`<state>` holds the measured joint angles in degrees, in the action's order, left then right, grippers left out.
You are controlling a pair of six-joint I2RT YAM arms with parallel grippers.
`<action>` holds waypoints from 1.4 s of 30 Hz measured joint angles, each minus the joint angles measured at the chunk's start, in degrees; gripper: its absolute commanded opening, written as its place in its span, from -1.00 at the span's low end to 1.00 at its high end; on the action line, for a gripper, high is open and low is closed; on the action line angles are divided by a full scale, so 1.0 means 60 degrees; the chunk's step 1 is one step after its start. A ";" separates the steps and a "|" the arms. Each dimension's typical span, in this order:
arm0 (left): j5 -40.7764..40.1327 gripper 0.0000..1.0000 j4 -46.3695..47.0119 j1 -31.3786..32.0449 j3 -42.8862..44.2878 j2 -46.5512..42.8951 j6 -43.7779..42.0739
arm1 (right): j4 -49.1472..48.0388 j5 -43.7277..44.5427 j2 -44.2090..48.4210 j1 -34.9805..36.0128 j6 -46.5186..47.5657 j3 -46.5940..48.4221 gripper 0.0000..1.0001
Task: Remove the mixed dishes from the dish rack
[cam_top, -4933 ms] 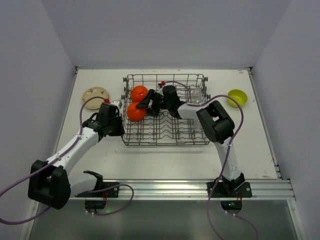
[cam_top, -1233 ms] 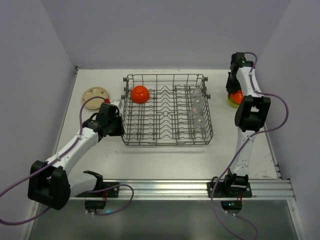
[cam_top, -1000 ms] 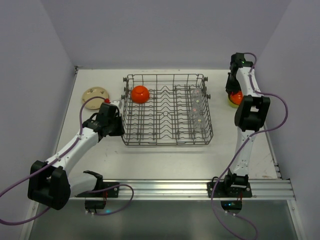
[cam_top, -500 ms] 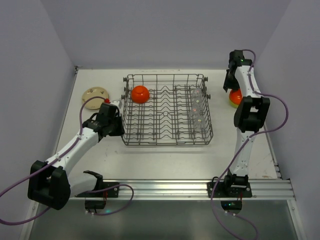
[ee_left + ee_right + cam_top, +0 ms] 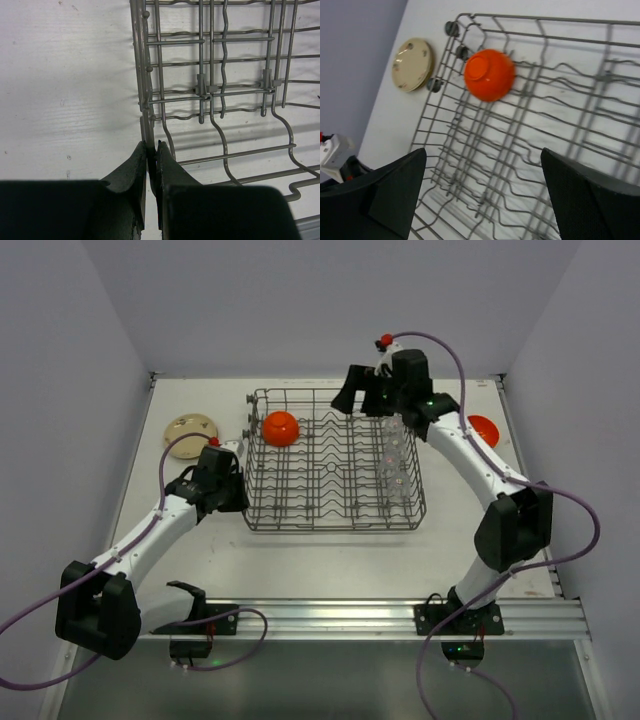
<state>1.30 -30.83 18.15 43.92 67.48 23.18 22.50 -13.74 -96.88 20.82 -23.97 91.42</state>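
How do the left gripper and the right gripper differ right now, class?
On the left gripper, the jaws are closed on a side wire of the dish rack; on the right gripper, they stand wide apart, holding nothing. The left gripper sits low at the rack's left edge; the right gripper hangs above its far edge. Both are black.

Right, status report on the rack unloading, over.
Left fingers shut on dish rack rim. Right fingers open, empty, above rack. Orange bowl, glasses inside. Nothing in the way.

Right gripper (image 5: 362, 400) opened and swung back over dish rack (image 5: 330, 528).
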 measured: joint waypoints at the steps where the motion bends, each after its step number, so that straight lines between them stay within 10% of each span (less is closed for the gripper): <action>1: 0.0000 -1.00 -0.0004 0.0000 0.0000 0.0000 0.0000 | -0.0565 -0.0277 -0.0153 0.0295 -0.0335 -0.0240 0.98; 13: -0.0007 -1.00 0.0000 0.0000 0.0000 0.0000 0.0000 | -0.1807 0.0127 -0.4645 0.1847 -0.3384 0.1942 0.98; 42: 0.0000 -1.00 0.0004 0.0000 0.0000 0.0000 -0.0004 | -0.0943 0.1876 -0.7621 0.1840 -0.5628 0.5497 0.98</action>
<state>1.30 -30.81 18.15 43.92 67.48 23.16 16.84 -2.48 -142.61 31.86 -57.74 124.40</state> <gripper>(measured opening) 0.096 0.989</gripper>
